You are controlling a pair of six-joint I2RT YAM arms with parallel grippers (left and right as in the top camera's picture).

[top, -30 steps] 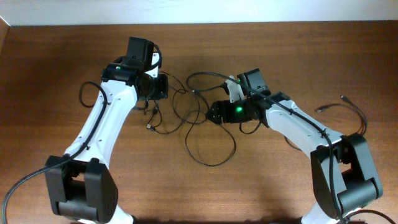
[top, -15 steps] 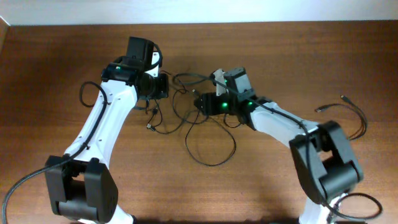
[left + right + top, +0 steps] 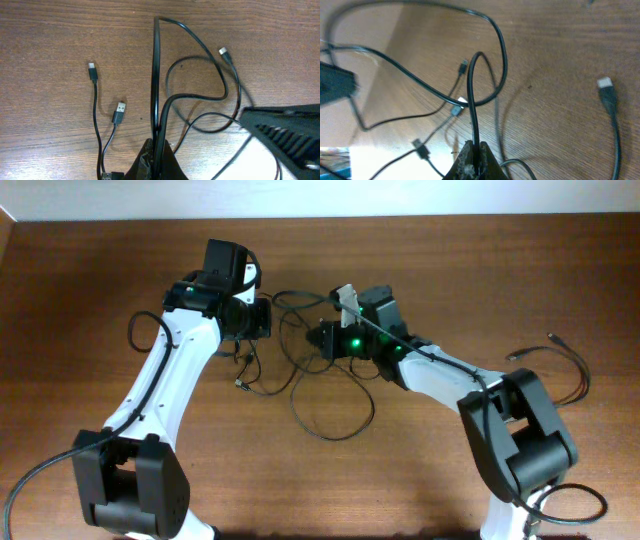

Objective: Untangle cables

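The cables (image 3: 300, 370) lie as a tangle of thin black cords between the two arms, with a wide loop (image 3: 335, 415) trailing toward the front. My left gripper (image 3: 268, 320) sits at the tangle's left edge. In the left wrist view the left gripper (image 3: 159, 150) is shut on one black cord (image 3: 156, 75) that runs straight up from the jaws. My right gripper (image 3: 318, 338) is at the tangle's right side. In the right wrist view the right gripper (image 3: 474, 150) is shut on a cord (image 3: 471, 90) that arches up from its jaws.
Loose plugs lie on the wood: a small plug (image 3: 92, 70), a USB plug (image 3: 119, 112) and a silver-tipped plug (image 3: 223, 51). A separate cable (image 3: 570, 360) lies at the far right. The right arm's body (image 3: 290, 135) reaches close to the left gripper.
The right arm has swung left into the tangle and its gripper has shut on a cord. The front loop has shifted slightly left. The left arm has not moved.
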